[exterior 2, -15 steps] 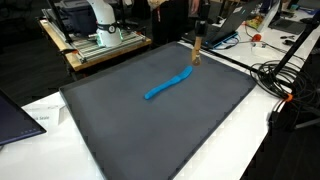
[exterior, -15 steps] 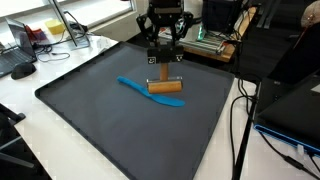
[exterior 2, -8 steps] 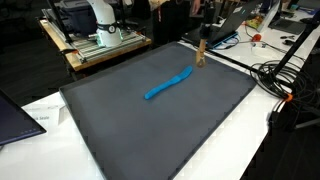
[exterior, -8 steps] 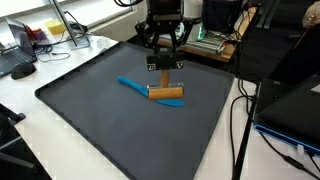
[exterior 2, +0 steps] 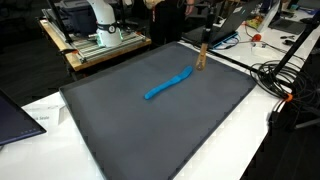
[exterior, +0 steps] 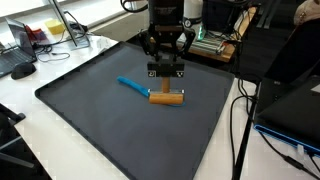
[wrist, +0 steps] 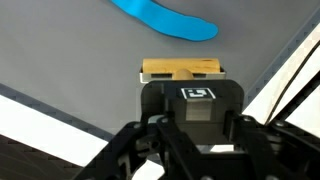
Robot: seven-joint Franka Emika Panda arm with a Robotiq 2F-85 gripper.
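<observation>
My gripper (exterior: 165,70) hangs over the far side of a dark grey mat (exterior: 100,130). It is shut on the stem of a tan wooden bar (exterior: 167,98), which hangs level just below the fingers. In the wrist view the bar (wrist: 180,69) lies beyond the fingers (wrist: 198,108), which close round a black plate with a square marker. A long curved blue strip (exterior: 133,85) lies flat on the mat, its end beside the bar. In an exterior view the bar (exterior 2: 203,58) stands near the mat's far edge, past the end of the blue strip (exterior 2: 168,84).
The mat (exterior 2: 150,130) covers most of a white table. Black cables (exterior: 240,120) and a dark laptop (exterior: 295,110) lie beside one mat edge. A keyboard and clutter (exterior: 25,60) sit on another side. Equipment (exterior 2: 95,25) stands behind the table.
The gripper has carried the wooden bar a little down and sideways, still near the end of the blue strip. The blue strip has stayed in place.
</observation>
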